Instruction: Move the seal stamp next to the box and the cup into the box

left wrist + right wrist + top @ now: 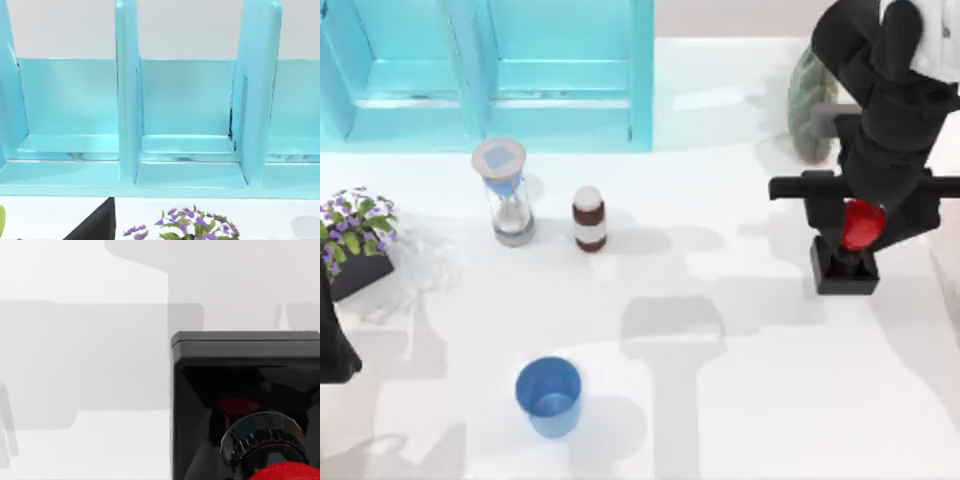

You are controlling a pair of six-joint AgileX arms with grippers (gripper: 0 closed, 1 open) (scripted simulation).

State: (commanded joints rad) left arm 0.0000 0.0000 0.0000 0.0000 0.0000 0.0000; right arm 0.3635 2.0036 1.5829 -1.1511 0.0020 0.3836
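Seal stamp [847, 262] sitting far right on counter [740, 400], red knob between right tool [861, 226] fingers, grip state unclear, likely readying carry toward box [490, 75]; cup [549, 396] waiting near-left.

The right arm [890, 110] is covering part of the seal stamp [855, 240] and hiding its own fingertips; the box [490, 75] is running off the top edge; the flower pot [355, 245] is being cropped at the left edge.
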